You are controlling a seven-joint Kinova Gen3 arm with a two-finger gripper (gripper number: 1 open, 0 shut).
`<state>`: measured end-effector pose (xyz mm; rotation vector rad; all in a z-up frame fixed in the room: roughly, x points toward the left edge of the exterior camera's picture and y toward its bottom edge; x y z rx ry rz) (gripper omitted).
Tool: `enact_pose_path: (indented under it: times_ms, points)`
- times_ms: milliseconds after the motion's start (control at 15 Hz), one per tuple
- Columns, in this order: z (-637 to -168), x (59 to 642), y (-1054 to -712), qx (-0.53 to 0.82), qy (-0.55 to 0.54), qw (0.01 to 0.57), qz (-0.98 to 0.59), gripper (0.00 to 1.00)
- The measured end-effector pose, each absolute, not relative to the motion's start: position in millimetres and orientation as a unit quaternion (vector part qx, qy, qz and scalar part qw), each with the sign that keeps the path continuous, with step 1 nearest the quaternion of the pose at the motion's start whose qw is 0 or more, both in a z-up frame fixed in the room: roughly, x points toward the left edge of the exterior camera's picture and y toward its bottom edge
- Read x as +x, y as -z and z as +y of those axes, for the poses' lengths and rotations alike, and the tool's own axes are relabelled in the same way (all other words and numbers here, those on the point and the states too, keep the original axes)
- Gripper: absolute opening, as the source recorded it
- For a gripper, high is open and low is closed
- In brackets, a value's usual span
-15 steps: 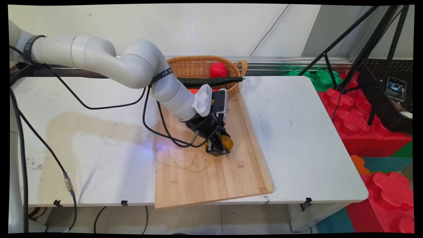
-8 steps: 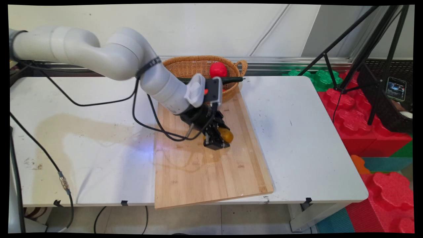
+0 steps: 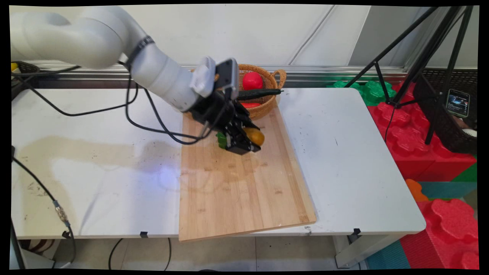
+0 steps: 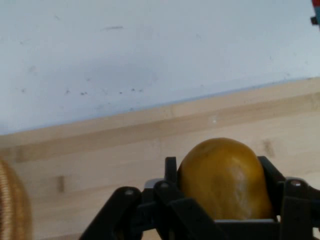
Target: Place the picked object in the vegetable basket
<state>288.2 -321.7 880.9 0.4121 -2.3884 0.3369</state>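
My black gripper (image 3: 244, 143) is shut on a yellow-brown rounded fruit (image 3: 255, 136), held in the air above the far part of the wooden cutting board (image 3: 244, 198). In the hand view the yellow fruit (image 4: 222, 180) sits between the two fingers (image 4: 171, 172), with the cutting board (image 4: 100, 155) below it. A small green piece (image 3: 221, 139) shows on the gripper's left side. Just behind the gripper stands a wicker basket (image 3: 269, 82) holding a red ball (image 3: 252, 81) and a long dark green cucumber (image 3: 259, 93).
The white table (image 3: 344, 152) spreads to both sides of the board. Black cables (image 3: 153, 126) hang from the arm over the table's left half. A black tripod (image 3: 420, 57) and red and green foam blocks (image 3: 405, 126) stand off the table's right side.
The arm has risen and drawn back toward the upper left, carrying the yellow fruit up off the board and closer to the basket.
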Motion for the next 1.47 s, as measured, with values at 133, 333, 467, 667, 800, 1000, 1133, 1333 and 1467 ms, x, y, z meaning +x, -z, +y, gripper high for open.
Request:
enact_pose_path:
  times_ms: [133,333,467,667,800,1000,1133,1333,1467]
  points:
    - [-320.0,303.4,-898.3,0.166,-0.136,0.353,-0.911,0.0]
    - [-321.1,321.9,-916.3,0.175,-0.146,0.366,-0.902,0.0]
    - [-324.1,333.4,-926.0,0.182,-0.155,0.371,-0.897,0.0]
    - [-331.2,349.3,-936.4,0.193,-0.171,0.374,-0.891,0.0]
    - [-338.0,359.8,-941.4,0.203,-0.182,0.374,-0.886,0.0]
    - [-355.7,377.7,-945.7,0.224,-0.203,0.372,-0.878,0.0]
    - [-366.5,385.4,-945.4,0.235,-0.213,0.37,-0.873,0.0]
    - [-385.2,394.8,-941.0,0.253,-0.226,0.363,-0.868,0.0]
    - [-402.0,397.9,-933.3,0.266,-0.231,0.358,-0.865,0.0]
